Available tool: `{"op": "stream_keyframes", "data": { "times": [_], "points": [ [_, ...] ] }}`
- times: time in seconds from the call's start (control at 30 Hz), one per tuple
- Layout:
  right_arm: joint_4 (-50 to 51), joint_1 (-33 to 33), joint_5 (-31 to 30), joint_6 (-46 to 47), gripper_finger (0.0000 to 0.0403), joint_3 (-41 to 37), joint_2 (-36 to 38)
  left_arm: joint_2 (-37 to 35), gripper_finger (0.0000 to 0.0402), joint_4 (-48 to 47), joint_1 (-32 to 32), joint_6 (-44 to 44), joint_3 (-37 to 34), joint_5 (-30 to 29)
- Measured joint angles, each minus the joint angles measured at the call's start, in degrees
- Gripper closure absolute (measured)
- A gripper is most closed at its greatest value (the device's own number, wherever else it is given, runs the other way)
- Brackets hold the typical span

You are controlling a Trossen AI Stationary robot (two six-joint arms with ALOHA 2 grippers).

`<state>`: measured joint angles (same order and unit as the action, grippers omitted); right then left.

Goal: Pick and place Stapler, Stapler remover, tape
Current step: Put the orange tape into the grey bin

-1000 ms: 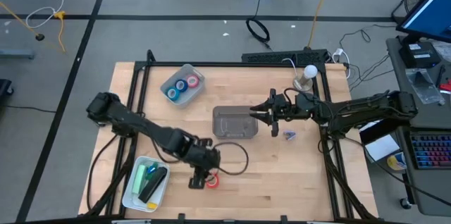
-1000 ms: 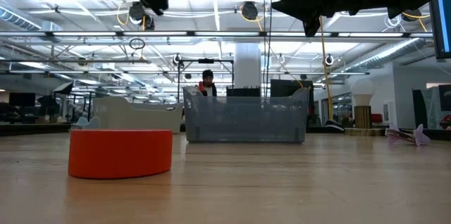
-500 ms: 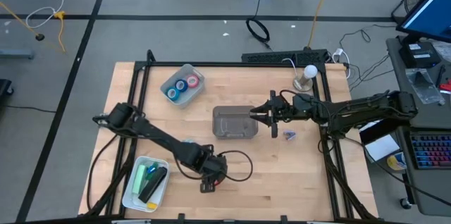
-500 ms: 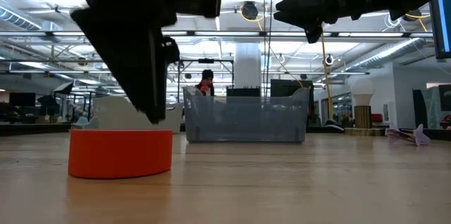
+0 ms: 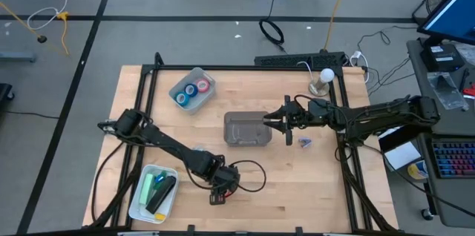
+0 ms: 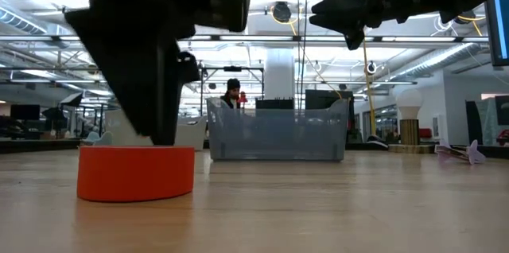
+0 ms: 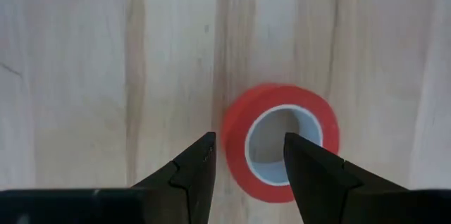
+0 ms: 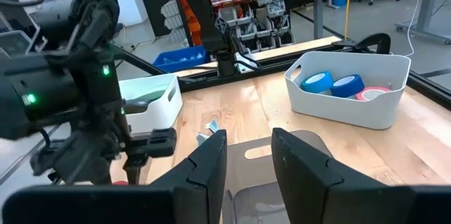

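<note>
**A:** Left gripper [image 7: 243,164] is low over the front of the worktop [image 5: 312,184], pointing straight down at the red tape roll [image 7: 282,141]. See the fingers [image 7: 190,171]? Spread apart, one tip outside the ring on bare wood, the other over the pale core, so the near wall of the roll sits between them.

**B:** Holding it?

**A:** No, nothing pinched. From table height the roll [image 6: 136,172] lies flat on the wood with the dark gripper right over it. I can't tell whether the tips touch it.

**B:** And the rest of the tape?

**A:** Back left, in the white bin [image 5: 191,90]: two blue rolls [image 8: 332,84] and a red one [image 8: 375,94] beside them.

**B:** The right arm?

**A:** Right gripper [image 5: 270,121] hangs over the right edge of the clear grey bin [image 5: 245,129] at mid-worktop, fingers [image 8: 211,164] parted, empty. A small purple item [image 5: 304,142] lies on the wood just beside that bin. Front left there's another white bin [image 5: 153,192] with a green thing and a black thing inside.
</note>
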<state>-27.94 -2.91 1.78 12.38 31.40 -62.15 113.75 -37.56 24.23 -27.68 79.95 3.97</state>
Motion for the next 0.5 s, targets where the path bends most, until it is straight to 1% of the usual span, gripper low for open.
{"op": "stream_keyframes", "data": {
  "times": [0.1,0.27,0.37,0.43,0.5],
  "points": [
    [0.04,0.01,0.00,0.00,0.0298,0.00,0.00,0.42,0.0234,-0.85,0.34,0.09,-0.48,-1.37],
    [0.42,0.01,-0.04,0.00,0.0298,0.00,0.00,2.32,0.0234,0.16,-0.04,-1.05,-0.77,-1.45],
    [0.74,0.01,-0.07,0.00,0.0298,0.00,0.02,3.21,0.0235,0.88,-0.49,-1.42,-0.64,-0.54],
    [0.81,0.01,-0.12,0.00,0.0298,0.02,0.02,3.98,0.0245,0.82,-0.63,-2.44,-0.49,-0.12],
    [1.22,0.01,-0.13,0.00,0.0298,0.02,0.02,3.97,0.0269,-0.07,-1.02,-4.14,-0.40,0.84]
  ]
}}
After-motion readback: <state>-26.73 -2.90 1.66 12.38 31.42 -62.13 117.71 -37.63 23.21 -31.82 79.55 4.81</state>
